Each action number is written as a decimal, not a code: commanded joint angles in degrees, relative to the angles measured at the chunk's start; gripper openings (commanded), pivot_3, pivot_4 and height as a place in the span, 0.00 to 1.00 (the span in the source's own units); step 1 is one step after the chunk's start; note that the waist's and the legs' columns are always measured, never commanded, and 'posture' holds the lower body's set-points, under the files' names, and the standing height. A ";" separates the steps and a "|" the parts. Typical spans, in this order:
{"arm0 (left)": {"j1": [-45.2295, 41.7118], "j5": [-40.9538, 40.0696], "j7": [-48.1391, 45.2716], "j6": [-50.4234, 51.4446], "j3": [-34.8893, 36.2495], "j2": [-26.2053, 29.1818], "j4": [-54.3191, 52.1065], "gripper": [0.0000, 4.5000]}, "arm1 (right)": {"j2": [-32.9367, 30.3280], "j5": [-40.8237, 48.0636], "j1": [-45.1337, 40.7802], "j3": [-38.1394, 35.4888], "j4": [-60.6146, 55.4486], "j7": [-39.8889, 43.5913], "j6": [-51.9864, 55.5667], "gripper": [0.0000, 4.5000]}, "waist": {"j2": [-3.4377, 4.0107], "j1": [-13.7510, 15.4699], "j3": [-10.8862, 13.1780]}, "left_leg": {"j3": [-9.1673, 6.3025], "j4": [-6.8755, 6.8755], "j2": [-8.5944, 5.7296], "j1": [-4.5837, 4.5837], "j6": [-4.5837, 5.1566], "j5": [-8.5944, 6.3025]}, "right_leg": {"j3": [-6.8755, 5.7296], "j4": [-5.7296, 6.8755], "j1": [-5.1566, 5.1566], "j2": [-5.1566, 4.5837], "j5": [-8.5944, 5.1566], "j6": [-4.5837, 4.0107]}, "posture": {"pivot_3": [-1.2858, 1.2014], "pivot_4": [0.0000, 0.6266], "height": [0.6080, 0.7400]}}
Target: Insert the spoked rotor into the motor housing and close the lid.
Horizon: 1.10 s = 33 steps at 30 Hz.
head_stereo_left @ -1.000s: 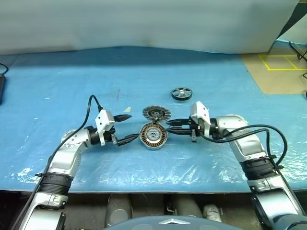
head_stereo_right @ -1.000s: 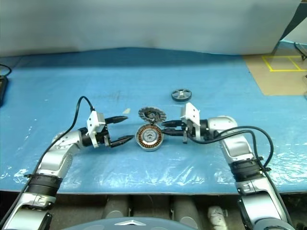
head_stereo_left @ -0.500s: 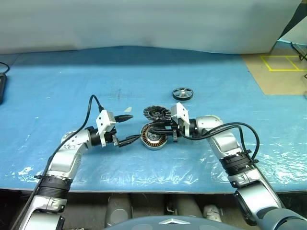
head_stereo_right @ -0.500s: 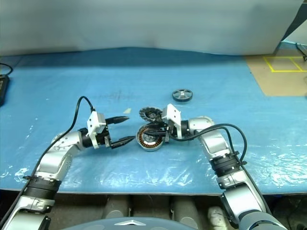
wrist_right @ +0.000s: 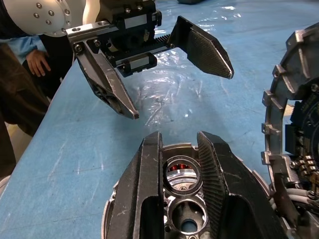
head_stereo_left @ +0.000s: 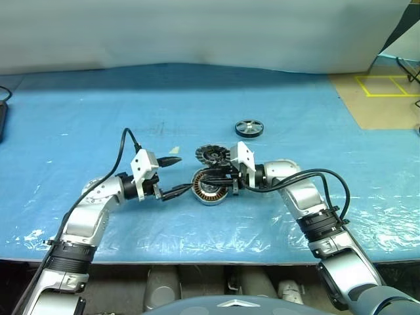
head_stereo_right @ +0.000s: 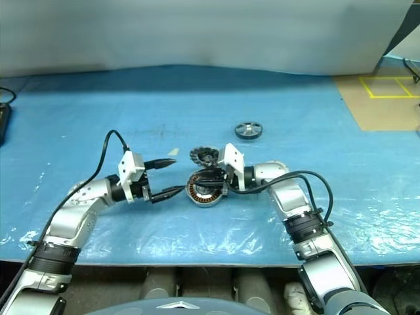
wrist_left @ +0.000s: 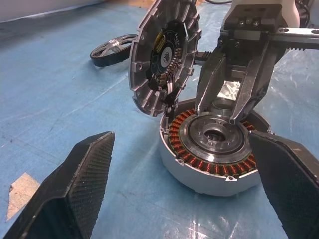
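Note:
The motor housing lies on the blue sheet, its copper windings and silver centre facing up. Its ribbed lid stands open on the far edge. The dark spoked rotor lies flat on the sheet, further back and to the right. My right gripper reaches in from the right and hovers just over the housing's centre. Its fingers are only narrowly open and hold a small metal ring. My left gripper stands wide open just left of the housing, empty.
A blue plastic sheet covers the table, with its front edge close to me. A small scrap of tape lies behind the left gripper. At the far right is tan floor with yellow tape. A person's hand shows beyond the table.
My right gripper has moved left, from beside the housing to over its centre, most of the way in the first half second. The left gripper, lid and rotor stayed put.

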 commanded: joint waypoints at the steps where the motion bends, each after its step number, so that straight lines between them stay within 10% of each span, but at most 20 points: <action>1: 0.90 -1.03 -0.03 -0.05 0.89 0.70 -2.68 1.00 | 0.24 -0.22 0.23 0.37 0.75 -0.02 -1.32 0.13 | 0.00 0.00 0.00 | 0.00 0.00 0.00 0.00 0.00 0.00 | 0.00 0.00 0.00 0.00 0.00 0.00 | 0.52 0.24 1.00; 33: 1.41 -0.49 0.21 -0.59 0.95 0.85 -1.97 1.00 | 0.70 -2.29 -0.72 0.43 5.72 -0.82 -4.60 0.13 | 0.00 0.01 0.00 | 0.00 0.04 0.00 0.02 0.00 0.00 | 0.00 0.05 0.01 0.00 0.00 0.00 | 0.52 0.24 1.00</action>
